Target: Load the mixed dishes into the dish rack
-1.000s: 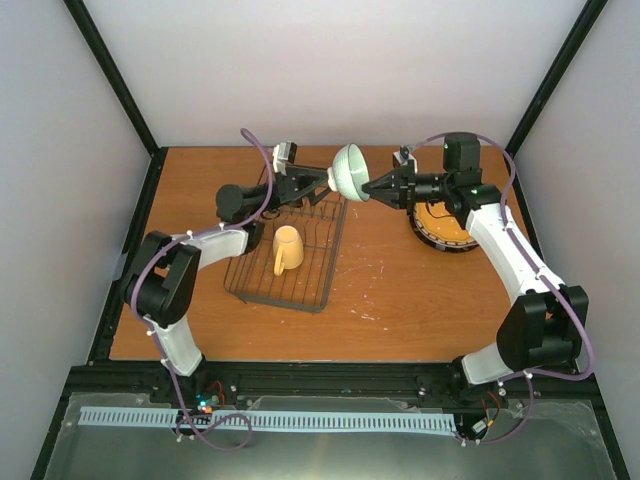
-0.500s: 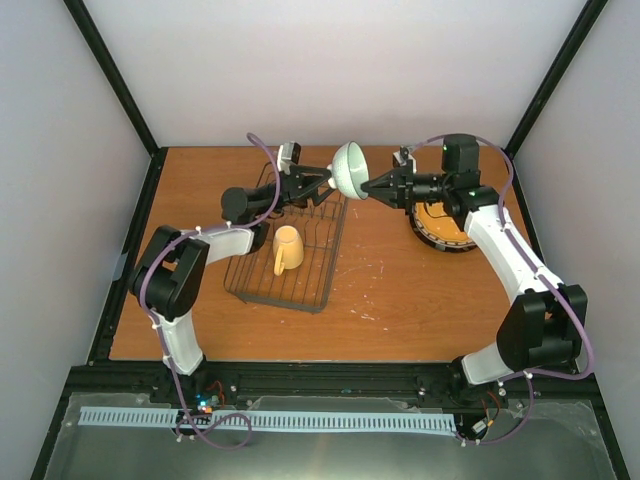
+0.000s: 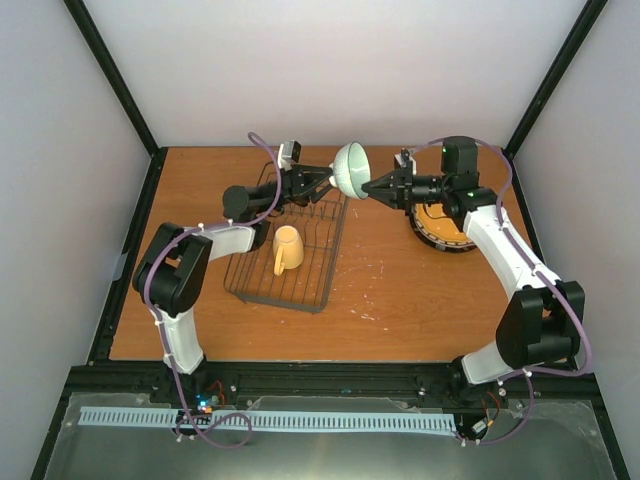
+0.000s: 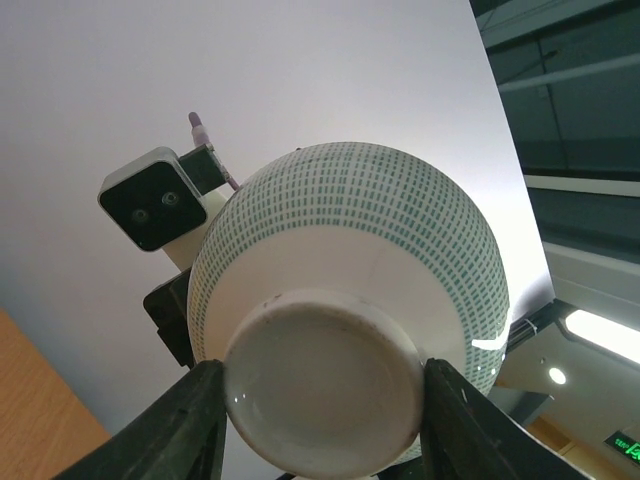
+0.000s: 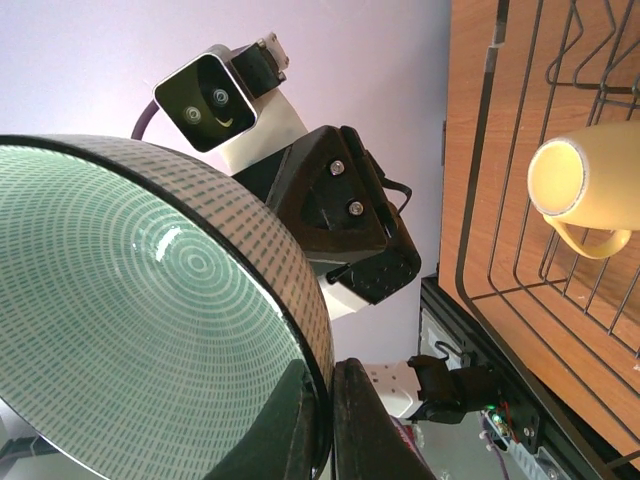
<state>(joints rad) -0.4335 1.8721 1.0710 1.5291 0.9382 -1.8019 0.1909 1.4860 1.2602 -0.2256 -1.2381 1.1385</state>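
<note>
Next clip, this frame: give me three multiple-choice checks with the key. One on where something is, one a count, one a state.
1. The yellow mug is:
A. in the dish rack
B. inside the mint-green bowl
C. clamped in a gripper

2. How many grippers hold the mint-green bowl?
A. none
B. one
C. two

3. The right gripper is:
A. wide open
B. shut on the bowl's rim
C. shut on the mug's handle

Key:
1 A: the top view shows the mug lying among the rack's wires.
2 C: the left gripper clamps the foot ring, and the right one pinches the rim.
3 B: the right wrist view shows a finger on each face of the rim.
</note>
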